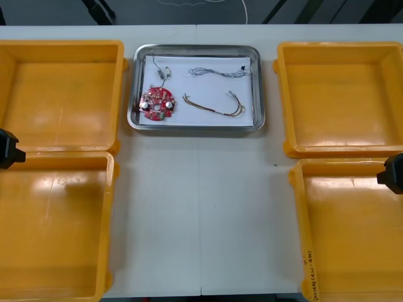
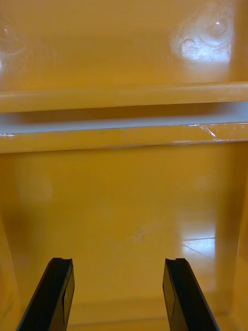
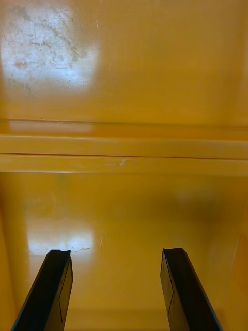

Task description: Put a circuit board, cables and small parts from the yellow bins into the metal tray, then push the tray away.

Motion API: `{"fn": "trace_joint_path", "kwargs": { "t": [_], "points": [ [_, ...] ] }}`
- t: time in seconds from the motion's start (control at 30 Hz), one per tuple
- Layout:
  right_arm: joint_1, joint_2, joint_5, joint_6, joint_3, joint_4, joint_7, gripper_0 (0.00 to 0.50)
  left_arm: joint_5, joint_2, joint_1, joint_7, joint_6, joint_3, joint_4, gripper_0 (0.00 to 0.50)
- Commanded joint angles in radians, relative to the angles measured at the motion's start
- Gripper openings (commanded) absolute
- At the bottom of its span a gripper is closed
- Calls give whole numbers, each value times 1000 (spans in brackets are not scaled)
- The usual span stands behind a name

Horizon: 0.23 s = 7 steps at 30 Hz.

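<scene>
Left end effector [image 1: 7, 148] and right end effector [image 1: 393, 173] hung open at the frame's sides, apparently clearing the filled tray [image 1: 196, 127] for pushing.

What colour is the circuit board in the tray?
The board is red; the front view shows it best.

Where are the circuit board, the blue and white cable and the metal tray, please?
circuit board [image 1: 157, 100], front view, its red face.
blue and white cable [image 1: 217, 72], front view, mid-length.
metal tray [image 1: 196, 126], front view, near rim.
</scene>
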<state>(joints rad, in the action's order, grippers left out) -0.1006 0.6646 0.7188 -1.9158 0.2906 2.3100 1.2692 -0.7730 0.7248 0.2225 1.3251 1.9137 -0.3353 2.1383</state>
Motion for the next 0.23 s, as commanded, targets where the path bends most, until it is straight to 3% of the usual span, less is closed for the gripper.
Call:
{"fn": "trace_joint_path", "kwargs": {
  "t": [0.03,0.23],
  "points": [
    [9,-10,-12,-4,33,28,-24,500,-6,45,-12,105,6,-30,32,500],
    [9,-8,-9,-4,33,28,-24,500,-6,45,-12,105,6,-30,32,500]
  ]
}}
